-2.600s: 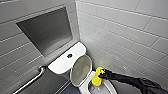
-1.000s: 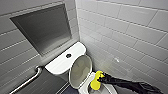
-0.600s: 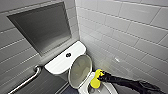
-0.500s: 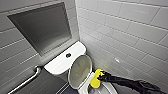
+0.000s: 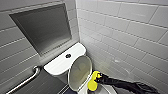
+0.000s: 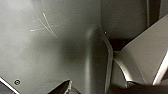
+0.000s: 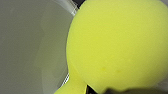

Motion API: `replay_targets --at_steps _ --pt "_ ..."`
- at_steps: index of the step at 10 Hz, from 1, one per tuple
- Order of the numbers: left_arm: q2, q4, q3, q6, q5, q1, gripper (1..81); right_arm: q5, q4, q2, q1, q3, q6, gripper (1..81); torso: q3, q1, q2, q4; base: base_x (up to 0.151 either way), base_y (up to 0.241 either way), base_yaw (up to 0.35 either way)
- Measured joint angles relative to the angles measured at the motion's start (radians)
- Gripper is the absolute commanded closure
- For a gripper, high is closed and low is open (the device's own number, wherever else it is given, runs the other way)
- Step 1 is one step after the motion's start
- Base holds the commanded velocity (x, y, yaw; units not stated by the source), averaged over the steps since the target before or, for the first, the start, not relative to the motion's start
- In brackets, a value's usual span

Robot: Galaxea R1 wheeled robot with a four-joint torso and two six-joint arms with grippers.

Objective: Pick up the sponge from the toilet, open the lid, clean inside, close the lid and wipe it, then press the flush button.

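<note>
Head view: the bowl of the toilet (image 5: pixel 60 65) is cut off by the lower edge, and the raised lid (image 5: pixel 80 72) covers part of the tank front. The sponge (image 5: pixel 93 80) masks the tips of my right gripper (image 5: pixel 97 79), which grips it. The grab rail (image 5: pixel 25 81) runs off the lower left corner. The flush button (image 5: pixel 68 55) is too small for detail. Right wrist view: the sponge overruns the edges.

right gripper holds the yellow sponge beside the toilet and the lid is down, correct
Not quite: the lid is raised, as the head view shows. The right gripper does hold the yellow sponge beside the toilet.
</note>
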Motion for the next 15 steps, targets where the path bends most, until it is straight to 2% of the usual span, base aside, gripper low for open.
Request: replay_targets --at_steps 3,6,8,10,15 --pt "0.0 0.0 0.0 0.0 0.0 0.001 1.0 0.002 0.0 -0.002 0.001 0.0 0.0 81.1 0.0 0.003 -0.006 0.0 0.0 0.0 0.0" --pt "0.0 0.0 0.0 0.0 0.001 0.008 1.0 0.002 0.0 -0.007 0.0 -0.001 0.0 81.1 0.0 0.053 -0.086 0.0 0.0 0.0 0.0" --pt "0.0 0.0 0.0 0.0 -0.001 0.004 1.0 0.006 0.0 -0.006 0.001 -0.001 0.0 81.1 -0.018 0.064 -0.103 0.0 0.0 0.0 0.0" --pt "0.0 0.0 0.0 0.0 0.002 0.007 1.0 0.005 0.0 -0.004 -0.007 0.0 0.0 81.1 -0.042 0.067 -0.106 0.0 0.0 0.0 0.0" --pt "0.0 0.0 0.0 0.0 0.001 0.007 1.0 0.042 0.001 -0.03 -0.031 -0.027 0.0 81.1 -0.045 0.067 -0.107 0.0 0.0 0.0 0.0"
